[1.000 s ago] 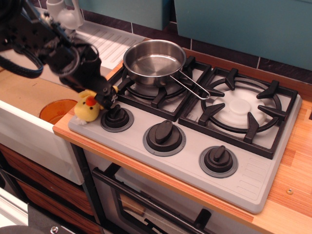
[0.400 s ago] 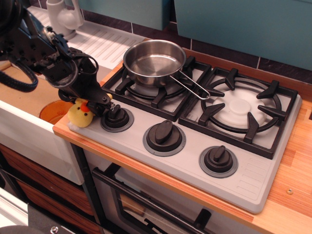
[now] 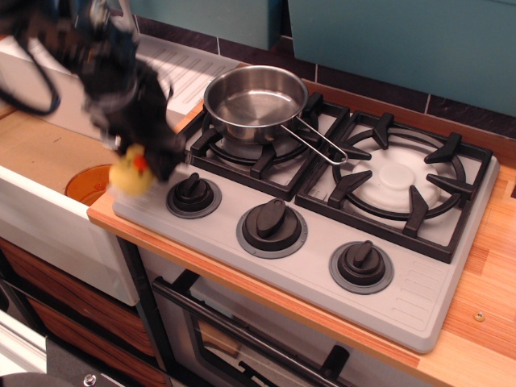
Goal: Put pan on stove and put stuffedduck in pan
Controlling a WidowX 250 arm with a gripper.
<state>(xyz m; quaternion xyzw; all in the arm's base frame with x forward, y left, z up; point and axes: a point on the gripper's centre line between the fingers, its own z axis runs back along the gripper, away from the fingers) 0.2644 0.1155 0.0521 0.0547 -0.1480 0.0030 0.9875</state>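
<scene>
The shiny steel pan (image 3: pixel 254 97) stands on the left grate of the grey stove (image 3: pixel 419 298), its wire handle pointing right toward the middle. The yellow stuffedduck (image 3: pixel 129 173) is at the stove's front left corner, blurred by motion and a little above the surface. My black gripper (image 3: pixel 145 164) comes down from the upper left, and its jaws look shut on the duck's top. The gripper is left of the pan and lower in the picture. Blur hides the fingertips.
Three black knobs (image 3: pixel 272 227) line the stove's front. The right burner (image 3: pixel 397 177) holds nothing. An orange dish (image 3: pixel 85 184) lies in the white sink at the left. A white drain rack (image 3: pixel 181 68) is behind the gripper. A teal wall runs along the back.
The gripper closed around the duck beside the left knob, then rose and shifted slightly up and back. The duck has come up with it. The pan has not moved.
</scene>
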